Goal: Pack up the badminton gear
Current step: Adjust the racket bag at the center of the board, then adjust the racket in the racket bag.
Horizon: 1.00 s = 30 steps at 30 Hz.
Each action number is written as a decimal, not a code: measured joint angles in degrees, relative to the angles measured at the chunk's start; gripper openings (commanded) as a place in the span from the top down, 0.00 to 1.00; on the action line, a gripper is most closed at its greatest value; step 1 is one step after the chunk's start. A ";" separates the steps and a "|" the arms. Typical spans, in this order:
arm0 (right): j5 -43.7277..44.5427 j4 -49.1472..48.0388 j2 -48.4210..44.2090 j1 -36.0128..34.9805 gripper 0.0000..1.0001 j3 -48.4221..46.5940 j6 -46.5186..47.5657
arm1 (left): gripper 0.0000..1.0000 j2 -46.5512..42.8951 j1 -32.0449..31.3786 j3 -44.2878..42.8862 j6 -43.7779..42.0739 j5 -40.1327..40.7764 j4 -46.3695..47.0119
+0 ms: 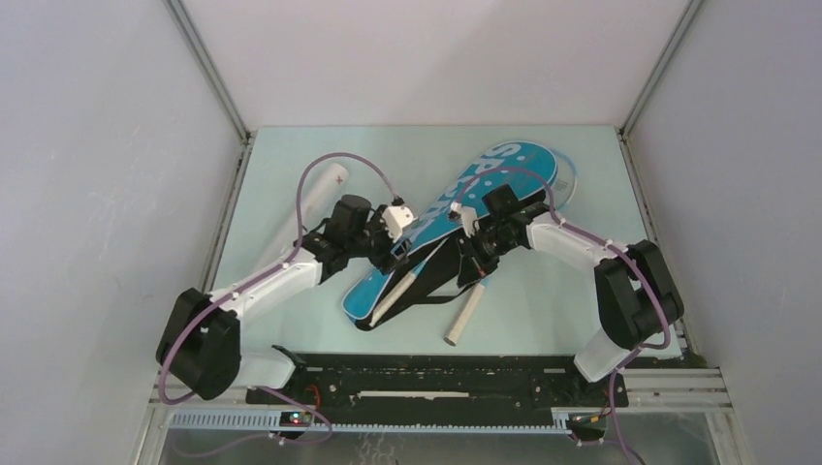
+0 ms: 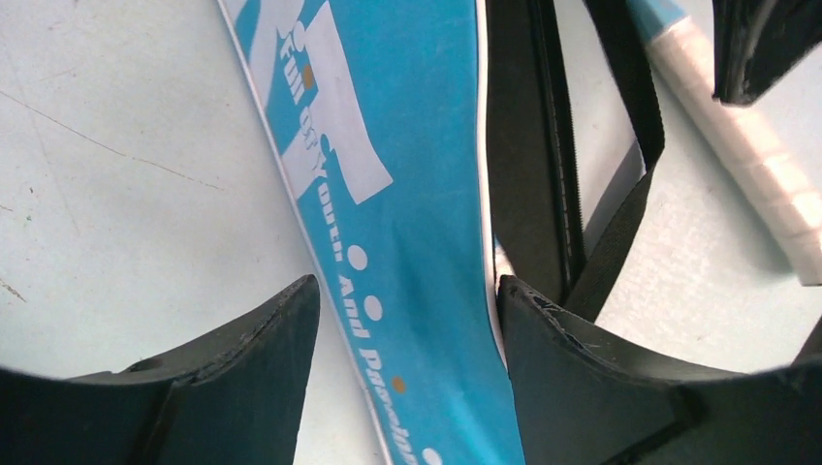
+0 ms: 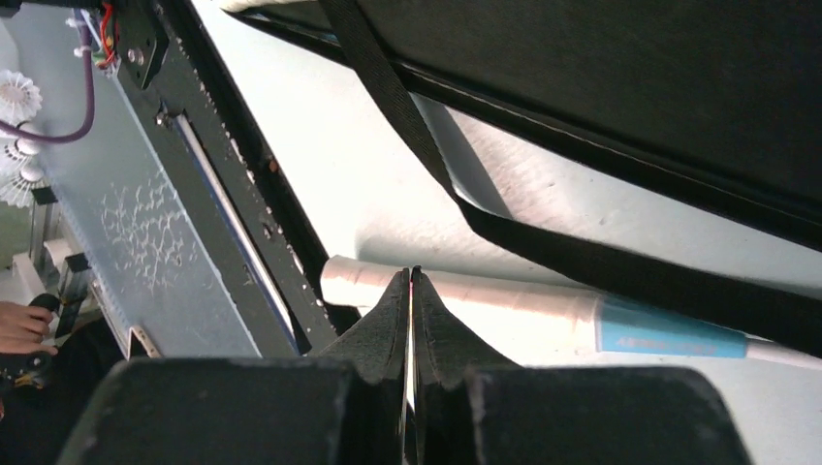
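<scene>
The blue racket bag lies diagonally across the table, its black strap trailing near its lower end. My left gripper hovers over the bag with its jaws open on either side of the bag's narrow part. One white racket handle lies on the bag's black side near its lower end. Another handle lies loose on the table, just beyond my right gripper, which is shut and empty. A long white tube lies at the left, partly under my left arm.
The strap and the bag's black side lie below the right gripper. A black rail runs along the near edge. White shuttlecocks show beyond that rail. Enclosure walls stand on three sides.
</scene>
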State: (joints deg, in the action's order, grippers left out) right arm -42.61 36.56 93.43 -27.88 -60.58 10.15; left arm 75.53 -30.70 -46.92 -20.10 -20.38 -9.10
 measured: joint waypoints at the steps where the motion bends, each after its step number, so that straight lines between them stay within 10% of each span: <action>1: 0.31 -0.70 -0.09 0.13 0.93 0.00 -0.39 | 0.29 0.17 -0.83 0.04 -0.55 1.11 -0.55; 18: 0.20 -3.43 -0.09 6.05 0.92 -0.02 -3.61 | 0.97 6.95 -6.56 -0.09 -4.46 13.25 -5.27; 30: -4.63 -8.79 -1.29 8.61 0.49 -0.94 -10.86 | 1.00 10.62 -5.46 -10.75 6.80 8.39 -8.17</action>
State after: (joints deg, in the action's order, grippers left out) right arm -47.24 27.77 92.14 -19.27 -61.52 -0.71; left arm 86.15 -36.16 -57.67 -13.30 -11.99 -17.28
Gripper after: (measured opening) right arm 0.472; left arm 0.012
